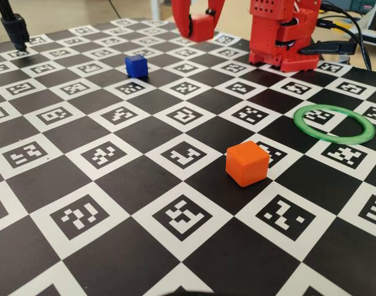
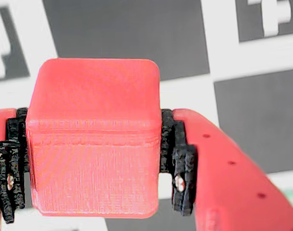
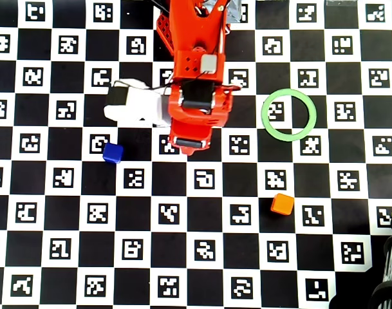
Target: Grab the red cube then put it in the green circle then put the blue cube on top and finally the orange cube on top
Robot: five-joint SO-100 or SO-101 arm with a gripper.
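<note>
Red cube [image 2: 93, 139]: clamped between fingers [image 2: 177, 159], lifted off counter. Risk: slipping out during carry to green circle [image 1: 334, 124].

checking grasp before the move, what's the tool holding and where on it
The tool holds the red cube, its black finger pads pressed against two opposite side faces.

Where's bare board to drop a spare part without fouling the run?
Free: the near rows below the orange cube and blue cube, and the stretch between them. Crowded: the top middle under the arm, and around the green circle.
</note>
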